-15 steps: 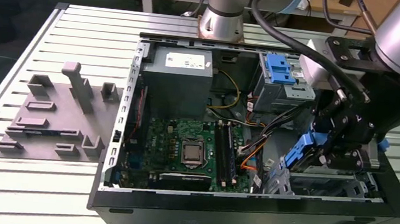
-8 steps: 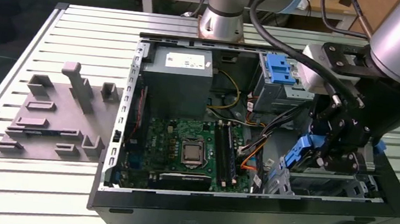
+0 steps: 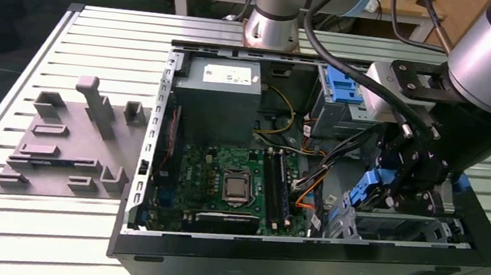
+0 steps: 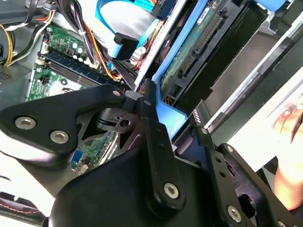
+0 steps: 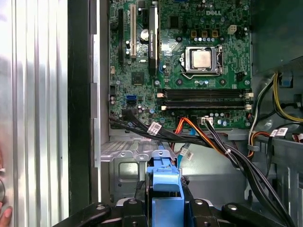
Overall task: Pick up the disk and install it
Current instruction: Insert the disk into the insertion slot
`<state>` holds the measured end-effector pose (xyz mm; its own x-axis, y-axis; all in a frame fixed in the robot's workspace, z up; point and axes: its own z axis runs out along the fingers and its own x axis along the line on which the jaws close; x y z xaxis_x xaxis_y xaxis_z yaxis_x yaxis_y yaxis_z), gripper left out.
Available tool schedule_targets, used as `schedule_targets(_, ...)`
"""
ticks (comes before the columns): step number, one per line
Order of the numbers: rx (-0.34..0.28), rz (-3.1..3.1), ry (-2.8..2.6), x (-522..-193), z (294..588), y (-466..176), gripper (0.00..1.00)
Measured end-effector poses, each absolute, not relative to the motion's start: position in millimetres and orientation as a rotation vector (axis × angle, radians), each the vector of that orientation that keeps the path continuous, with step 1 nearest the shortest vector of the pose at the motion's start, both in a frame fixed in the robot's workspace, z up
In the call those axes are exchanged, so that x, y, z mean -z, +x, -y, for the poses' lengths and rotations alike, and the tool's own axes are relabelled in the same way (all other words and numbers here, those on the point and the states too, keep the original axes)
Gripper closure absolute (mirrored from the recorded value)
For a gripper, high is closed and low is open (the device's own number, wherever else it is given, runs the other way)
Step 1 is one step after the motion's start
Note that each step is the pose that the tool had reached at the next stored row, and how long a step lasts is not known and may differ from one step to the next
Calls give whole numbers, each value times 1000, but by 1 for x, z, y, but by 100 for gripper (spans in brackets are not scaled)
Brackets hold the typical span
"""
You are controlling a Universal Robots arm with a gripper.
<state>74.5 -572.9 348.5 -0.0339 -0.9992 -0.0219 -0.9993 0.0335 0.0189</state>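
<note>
Black, matte gripper [image 4: 165,137] linkages with bright screw heads crowd the second wrist view, and the fingers are clenched on the disk [image 4: 199,52], pinching the smooth blue plastic of its carrier frame; the drive's dark underside and its row of connector pins run away from the grasp, edge-on and tilted; in the first wrist view the same blue frame [image 5: 164,189] stands upright between the fingers, glossy and moulded with small ribs; just past it lies the drive cage [image 5: 137,163], dull stamped sheet metal with punched slots and sharp folded edges, so the disk is held at the mouth of its bay and not yet seated, as far as I can judge.

Risk here seems to lie in alignment; if the frame meets the cage rails askew it could jam, and smooth plastic held by narrow pads may slip or twist under the push; a bundle of cables [image 5: 208,137], soft black sleeving beside thin orange and red wires, drapes just beyond the cage and could be snagged or pinched behind the drive; further on sits the motherboard [image 5: 189,71], green and densely studded, with a bare square metal socket.

From the exterior view the gripper [image 3: 403,186] hangs inside the black steel computer case [image 3: 305,265] at that view's right; a grey ridged table [image 3: 19,55] lies beyond.
</note>
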Motion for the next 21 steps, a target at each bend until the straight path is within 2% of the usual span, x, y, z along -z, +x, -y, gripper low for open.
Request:
schedule_targets(12,-45,-2256,-2181,-348,573,74,64)
schedule_targets(14,-45,-2257,-2182,-348,573,74,63)
schedule_targets(15,-45,-2257,-2182,-348,573,74,56)
schedule_targets(21,-45,-2256,-2182,-348,573,74,56)
